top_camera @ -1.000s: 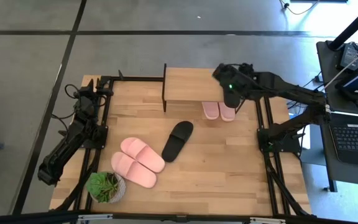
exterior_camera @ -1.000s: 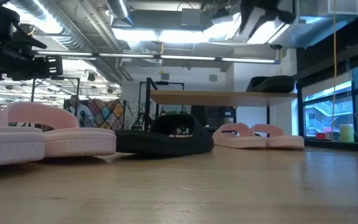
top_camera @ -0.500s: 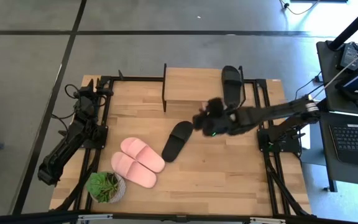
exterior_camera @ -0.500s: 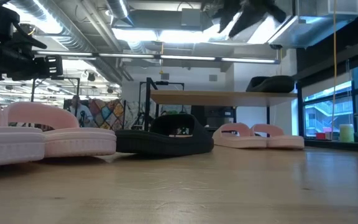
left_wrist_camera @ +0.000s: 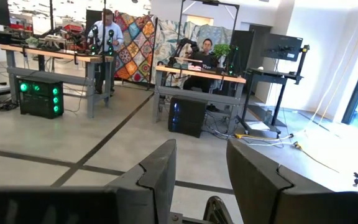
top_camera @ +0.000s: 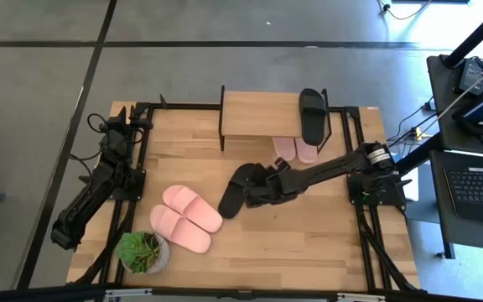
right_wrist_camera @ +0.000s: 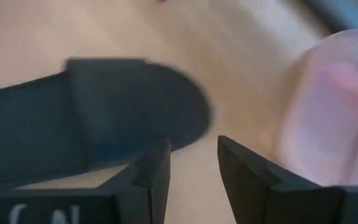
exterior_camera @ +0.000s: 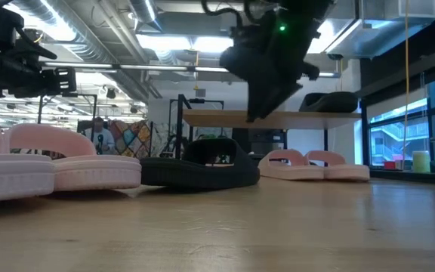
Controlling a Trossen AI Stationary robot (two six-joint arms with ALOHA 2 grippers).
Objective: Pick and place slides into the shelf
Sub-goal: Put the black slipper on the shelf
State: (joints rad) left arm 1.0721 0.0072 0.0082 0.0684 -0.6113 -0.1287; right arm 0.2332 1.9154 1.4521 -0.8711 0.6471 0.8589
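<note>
A black slide (top_camera: 238,190) (exterior_camera: 202,164) lies flat on its sole in the middle of the table. My right gripper (top_camera: 255,191) (exterior_camera: 254,113) hangs open just above its right side, not touching it; the right wrist view shows this slide (right_wrist_camera: 73,118) past the open fingers (right_wrist_camera: 191,163). A second black slide (top_camera: 312,116) (exterior_camera: 331,100) lies on the shelf's plank top (top_camera: 258,113) at its right end. Two pink slides (top_camera: 296,149) (exterior_camera: 316,165) sit under the shelf. Two more pink slides (top_camera: 187,216) (exterior_camera: 51,162) lie near the table's left. My left gripper (left_wrist_camera: 201,168) waits open at the left edge.
A small potted green plant (top_camera: 141,250) stands at the near left corner. The shelf's left half has bare plank on top. Black frame rails (top_camera: 355,159) run along both table sides. A pink slide (right_wrist_camera: 334,99) shows beside the black one in the right wrist view.
My right gripper has left the shelf's right end, where the black slide stays on the plank, and swung toward the table's near left. It has dropped to just above the black slide on the table. Nothing else has moved.
</note>
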